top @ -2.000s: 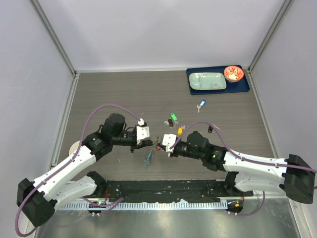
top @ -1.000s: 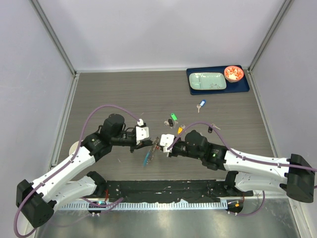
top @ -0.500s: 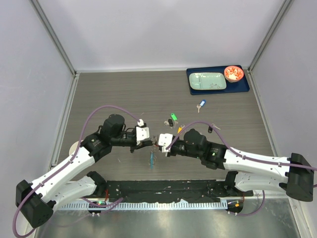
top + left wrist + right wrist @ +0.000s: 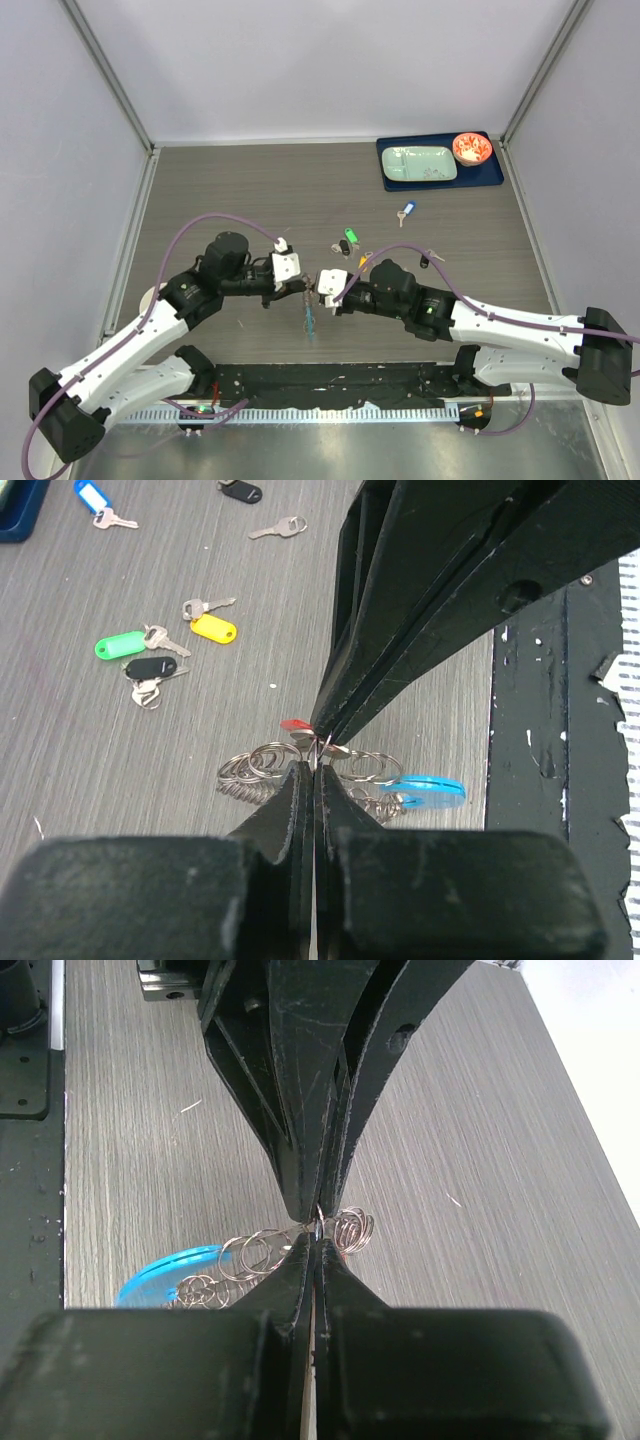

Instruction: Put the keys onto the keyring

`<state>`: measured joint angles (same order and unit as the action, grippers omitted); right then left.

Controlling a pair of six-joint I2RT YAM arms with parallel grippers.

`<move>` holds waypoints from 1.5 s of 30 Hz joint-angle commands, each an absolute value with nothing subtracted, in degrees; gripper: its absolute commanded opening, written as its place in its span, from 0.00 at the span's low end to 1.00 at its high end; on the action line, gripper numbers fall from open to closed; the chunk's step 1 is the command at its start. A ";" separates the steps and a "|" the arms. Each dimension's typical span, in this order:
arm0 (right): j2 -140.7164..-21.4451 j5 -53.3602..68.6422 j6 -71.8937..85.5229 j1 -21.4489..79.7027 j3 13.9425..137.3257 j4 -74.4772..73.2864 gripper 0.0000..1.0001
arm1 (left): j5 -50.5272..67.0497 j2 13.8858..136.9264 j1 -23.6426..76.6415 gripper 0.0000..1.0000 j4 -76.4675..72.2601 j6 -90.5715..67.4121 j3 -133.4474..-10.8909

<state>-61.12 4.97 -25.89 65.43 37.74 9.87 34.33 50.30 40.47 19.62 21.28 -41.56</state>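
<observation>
Blue tray (image 4: 482, 178) holds plate (image 4: 420, 163), bowl (image 4: 471, 148) (contents unclear); keyring (image 4: 310, 318) well apart.

Grey wood-grain table (image 4: 250, 190), plain pale lilac walls (image 4: 330, 60) on three sides, metal corner posts (image 4: 108, 75), even light

The left gripper (image 4: 303, 287) and right gripper (image 4: 319, 286) meet tip to tip, jaws closed, with the keyring (image 4: 310, 318) held between them. Loose keys (image 4: 349, 237) litter the wood just beyond and rightward. The table (image 4: 230, 190) lies open at far left, and the tray (image 4: 492, 176) sits well away in the far-right corner.
</observation>
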 commanded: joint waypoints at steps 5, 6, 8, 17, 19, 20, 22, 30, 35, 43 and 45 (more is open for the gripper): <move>-59.68 4.83 -27.51 66.45 37.53 18.02 0.01 | 30.24 48.78 40.87 0.00 12.84 11.87 -43.33; -59.59 4.83 -27.60 66.45 37.36 17.93 0.01 | 29.80 48.69 40.87 0.00 12.57 11.08 -43.24; -59.24 4.83 -27.51 66.45 36.92 18.28 0.01 | 28.40 48.34 40.87 0.00 11.61 8.28 -42.54; -58.97 5.10 -26.98 66.45 35.95 19.16 0.01 | 25.84 42.19 40.87 0.00 5.63 1.32 -37.89; -59.15 5.36 -26.63 66.36 35.95 19.25 0.01 | 25.23 40.70 40.87 0.00 3.43 0.26 -36.40; -59.24 5.36 -26.46 66.44 35.86 19.16 0.01 | 25.22 40.35 40.87 0.00 2.30 -1.39 -35.78; -59.68 5.36 -26.11 66.45 35.77 19.16 0.01 | 25.14 39.47 40.87 0.00 -1.48 -3.51 -33.59; -59.77 4.83 -20.40 66.36 34.37 20.74 0.01 | 24.70 37.71 40.87 0.00 -7.46 -5.62 -29.98; -58.80 8.96 -15.40 65.22 33.14 22.23 0.01 | 23.82 35.60 40.87 0.00 -14.13 -7.20 -25.15; -57.04 18.45 -5.81 58.81 27.60 36.71 0.01 | 25.57 35.33 40.96 0.00 -18.81 -8.79 -22.59; -56.95 18.98 -4.84 58.36 26.20 39.45 0.01 | 26.62 35.59 40.87 0.00 -18.63 -8.88 -22.59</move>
